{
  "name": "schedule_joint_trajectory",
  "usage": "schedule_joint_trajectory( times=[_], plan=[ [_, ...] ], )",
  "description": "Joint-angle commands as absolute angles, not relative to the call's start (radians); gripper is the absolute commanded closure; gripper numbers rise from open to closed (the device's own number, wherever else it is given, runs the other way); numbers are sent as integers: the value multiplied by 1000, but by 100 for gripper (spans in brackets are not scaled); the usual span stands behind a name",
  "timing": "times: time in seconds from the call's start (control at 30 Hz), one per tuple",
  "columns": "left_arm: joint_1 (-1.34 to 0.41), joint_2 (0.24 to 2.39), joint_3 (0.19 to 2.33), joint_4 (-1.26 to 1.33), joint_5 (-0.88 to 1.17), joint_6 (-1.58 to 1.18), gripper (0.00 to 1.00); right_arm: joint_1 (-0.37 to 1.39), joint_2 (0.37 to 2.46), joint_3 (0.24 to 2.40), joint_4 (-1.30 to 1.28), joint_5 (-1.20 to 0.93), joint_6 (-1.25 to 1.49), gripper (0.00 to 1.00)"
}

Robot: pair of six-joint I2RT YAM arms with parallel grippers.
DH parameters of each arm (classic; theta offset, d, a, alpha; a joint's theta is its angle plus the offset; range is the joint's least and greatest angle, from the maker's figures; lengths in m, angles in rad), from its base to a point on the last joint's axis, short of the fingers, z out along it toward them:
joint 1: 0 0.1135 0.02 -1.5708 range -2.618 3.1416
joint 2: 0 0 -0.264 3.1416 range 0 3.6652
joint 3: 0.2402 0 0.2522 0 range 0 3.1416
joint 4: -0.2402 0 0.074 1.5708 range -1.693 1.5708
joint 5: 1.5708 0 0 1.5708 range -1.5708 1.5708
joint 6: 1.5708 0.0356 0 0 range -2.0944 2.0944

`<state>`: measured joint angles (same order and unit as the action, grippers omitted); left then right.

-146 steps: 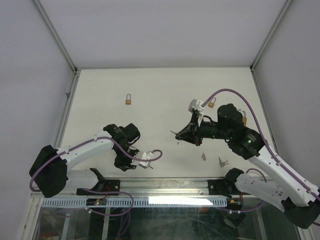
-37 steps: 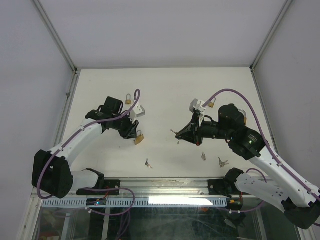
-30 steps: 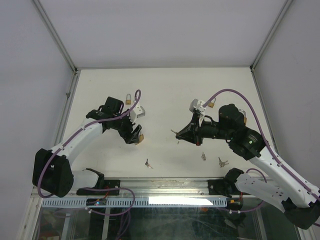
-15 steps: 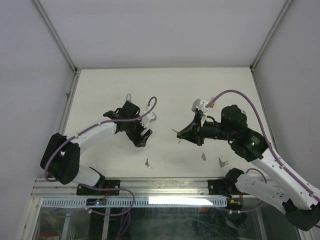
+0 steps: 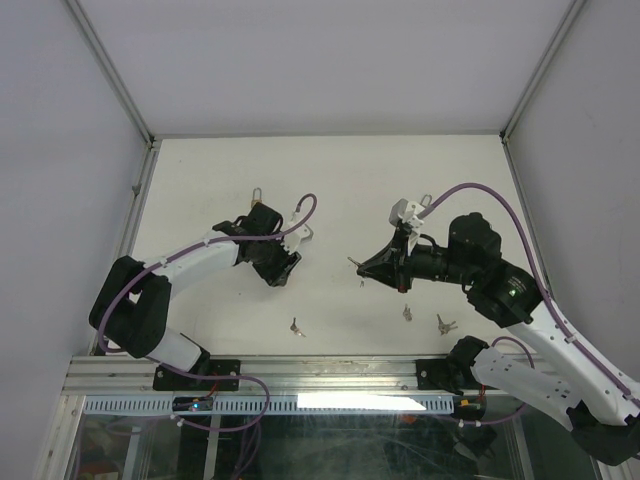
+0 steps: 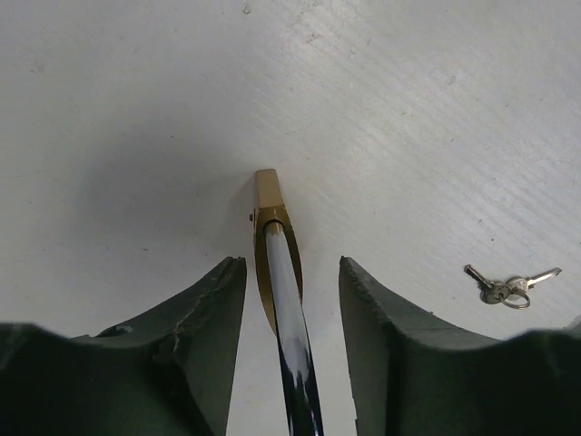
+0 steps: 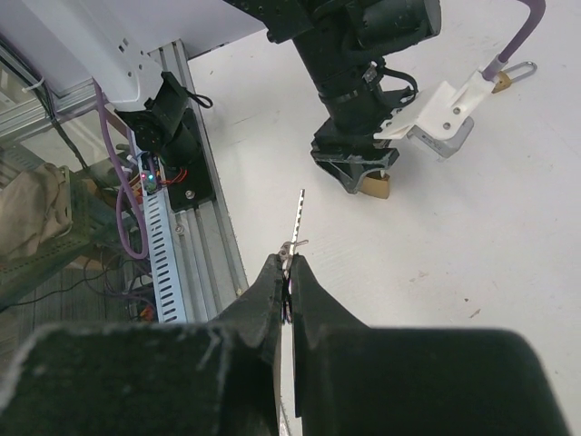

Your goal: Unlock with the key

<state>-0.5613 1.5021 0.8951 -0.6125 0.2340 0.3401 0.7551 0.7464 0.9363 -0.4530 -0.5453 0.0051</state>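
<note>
We saw L gripper (image 6: 290,263) part-spread astride padlock (image 6: 269,204), gaps both sides, on table (image 5: 330,180) centre-left. R gripper (image 7: 287,263) pinched key (image 7: 297,216), blade out, well apart. Step: securing padlock; next needed firm clamp, keyhole toward key.

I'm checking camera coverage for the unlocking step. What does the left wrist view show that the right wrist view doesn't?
Left wrist only: a loose key pair off to the right, and the gaps between the open left gripper and the brass padlock it straddles. Right wrist only: the key pinched in the shut right gripper, a second padlock at far right, the aluminium rail. Both: that brass padlock at the left gripper's tips.
</note>
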Motion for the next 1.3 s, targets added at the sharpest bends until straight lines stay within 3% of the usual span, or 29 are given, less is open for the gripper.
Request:
schedule_joint_trajectory(
  times=[0.0, 0.1, 0.13, 0.37, 0.57, 0.8, 0.93, 1.03, 1.27],
  plan=[
    [-556, 1511, 872, -546, 231, 323, 60, 758, 741, 955, -432, -529, -17, 100],
    [-556, 1506, 865, -540, 233, 323, 94, 758, 747, 959, -434, -527, -27, 100],
    [-557, 1503, 865, -540, 233, 324, 100, 758, 752, 961, -434, -527, -29, 100],
    [-550, 1468, 914, -564, 260, 278, 100, 758, 771, 967, -432, -536, -35, 100],
    [-490, 1317, 1004, -559, 524, 174, 100, 758, 772, 966, -431, -553, -50, 100],
    [-419, 1120, 1076, -155, 1033, -207, 100, 757, 834, 1075, -543, -715, -210, 100],
    [-335, 1027, 1004, 276, 1270, -453, 100, 757, 899, 1200, -661, -799, -301, 100],
    [-331, 990, 920, 648, 1313, -670, 100, 757, 909, 1255, -670, -840, -323, 100],
    [-356, 915, 928, 724, 1284, -687, 100, 758, 891, 1250, -519, -910, -213, 100]
  ],
)
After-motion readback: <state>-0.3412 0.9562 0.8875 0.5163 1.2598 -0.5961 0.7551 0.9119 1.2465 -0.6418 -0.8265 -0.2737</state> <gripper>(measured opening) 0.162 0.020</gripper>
